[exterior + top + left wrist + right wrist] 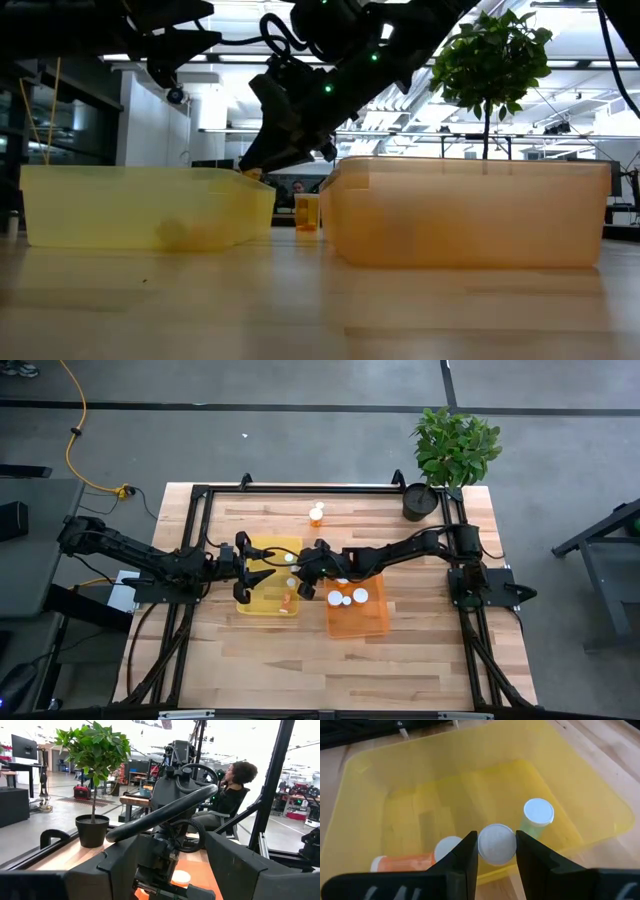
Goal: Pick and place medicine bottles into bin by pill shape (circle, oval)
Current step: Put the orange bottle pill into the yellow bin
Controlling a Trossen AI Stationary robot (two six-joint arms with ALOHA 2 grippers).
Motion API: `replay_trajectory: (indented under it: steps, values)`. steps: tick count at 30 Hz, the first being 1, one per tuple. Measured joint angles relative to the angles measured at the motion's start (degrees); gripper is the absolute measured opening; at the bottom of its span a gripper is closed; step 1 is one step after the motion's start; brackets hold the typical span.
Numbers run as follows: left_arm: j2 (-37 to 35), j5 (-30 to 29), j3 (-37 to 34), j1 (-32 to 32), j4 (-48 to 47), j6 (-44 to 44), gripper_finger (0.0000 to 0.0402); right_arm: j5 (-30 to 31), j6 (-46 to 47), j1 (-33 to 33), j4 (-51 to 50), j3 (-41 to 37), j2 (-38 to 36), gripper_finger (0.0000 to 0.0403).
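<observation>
No text, label, brand, number or sign can be read in any view. The white caps of the medicine bottles (496,844) are blank, the yellow bin (365,780) and the orange bin (470,210) carry no marking, and the room's monitor (24,747) is too small to read.

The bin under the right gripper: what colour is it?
Translucent yellow bin, clearest in the right wrist view.
</observation>
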Motion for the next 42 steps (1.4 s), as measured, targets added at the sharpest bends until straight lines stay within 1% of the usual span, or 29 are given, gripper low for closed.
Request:
replay_trajectory:
  steps: [3,9,12,16,19,21,23,26,29,33,36,38,42]
  values:
    - [0.0,0.0,0.0,0.0,0.0,0.0,0.0218,0.0,0.0,0.0,-0.4,0.0,0.0,0.0104]
    - [0.0,0.0,0.0,0.0,0.0,0.0,0.0218,0.6,0.0,0.0,-0.4,0.0,0.0,0.0146]
    - [0.0,0.0,0.0,0.0,0.0,0.0,0.0218,0.8,0.0,0.0,-0.4,0.0,0.0,0.0160]
    - [0.0,0.0,0.0,0.0,0.0,0.0,0.0218,0.8,-0.2,0.0,-0.2,0.0,0.0,0.0166]
    - [0.0,0.0,0.0,0.0,0.0,0.0,0.0218,0.9,-3.0,0.0,0.7,-0.1,-0.6,0.0167]
    - [0.0,0.0,0.0,0.0,-0.7,0.0,0.0218,1.8,-5.1,0.2,0.7,-0.1,-2.1,0.0167]
    - [0.0,0.0,0.0,0.0,-1.4,0.0,0.0218,4.1,-7.2,0.9,1.2,-1.2,-4.4,0.0167]
    - [0.0,0.0,0.0,0.0,-2.4,0.0,0.0218,8.7,-8.6,2.2,3.0,-6.6,-9.2,0.0167]
    - [0.0,0.1,0.0,0.0,-2.4,0.0,0.0218,10.6,-7.8,3.2,8.0,-15.3,-16.2,0.0167]
    - [0.0,0.2,0.0,0.0,-2.3,0.0,0.0218,10.9,-7.5,4.5,18.4,-28.4,-27.3,0.0167]
    - [0.0,0.2,0.0,0.0,-2.2,0.4,0.0218,10.4,-7.5,5.8,27.3,-36.4,-35.2,0.0167]
    - [0.0,0.3,0.0,0.0,-2.2,1.0,0.0218,10.2,-7.5,6.3,31.8,-40.6,-39.5,0.0167]
    - [0.0,0.3,0.0,0.0,-2.1,1.1,0.0218,10.3,-7.9,6.8,36.4,-45.9,-44.9,0.0167]
